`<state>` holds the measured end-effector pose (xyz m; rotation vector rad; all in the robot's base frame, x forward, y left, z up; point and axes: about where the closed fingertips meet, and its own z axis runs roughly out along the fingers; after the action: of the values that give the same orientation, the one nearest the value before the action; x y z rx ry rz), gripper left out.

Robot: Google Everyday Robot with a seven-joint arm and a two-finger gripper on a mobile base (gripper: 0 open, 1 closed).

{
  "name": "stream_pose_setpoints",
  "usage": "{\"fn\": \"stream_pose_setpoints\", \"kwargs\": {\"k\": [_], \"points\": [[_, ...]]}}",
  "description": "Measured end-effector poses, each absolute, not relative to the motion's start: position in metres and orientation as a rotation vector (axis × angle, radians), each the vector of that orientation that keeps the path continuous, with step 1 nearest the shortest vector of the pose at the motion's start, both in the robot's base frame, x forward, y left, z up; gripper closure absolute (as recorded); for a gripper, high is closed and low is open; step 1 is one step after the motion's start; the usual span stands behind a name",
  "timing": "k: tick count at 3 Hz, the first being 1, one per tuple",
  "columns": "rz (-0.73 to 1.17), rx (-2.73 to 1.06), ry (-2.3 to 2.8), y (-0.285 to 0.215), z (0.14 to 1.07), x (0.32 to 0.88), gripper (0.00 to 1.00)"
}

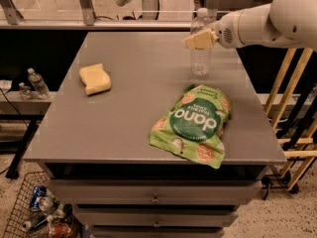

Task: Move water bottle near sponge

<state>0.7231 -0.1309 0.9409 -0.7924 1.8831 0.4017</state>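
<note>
The end effector [200, 39] is sitting seemingly against the upright clear ribbed plastic water bottle [200, 62]; grip state, cannot tell. The pale yellow block sponge [95, 78] is lying well left, slightly nearer.

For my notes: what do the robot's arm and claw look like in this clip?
The arm is smooth, white and rounded, with a small dark dotted patch near the wrist. Its claw is pale yellow and wedge-shaped, beside the tall clear plastic water bottle. No cables show.
</note>
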Motion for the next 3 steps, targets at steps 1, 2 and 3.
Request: {"fn": "stream_pose_setpoints", "kwargs": {"k": [1, 2, 3], "points": [[0.438, -0.785, 1.864, -0.121, 0.941, 0.725, 0.57], [0.492, -0.795, 1.785, -0.114, 0.961, 0.722, 0.81], [0.588, -0.817, 1.669, -0.109, 0.993, 0.713, 1.00]]}}
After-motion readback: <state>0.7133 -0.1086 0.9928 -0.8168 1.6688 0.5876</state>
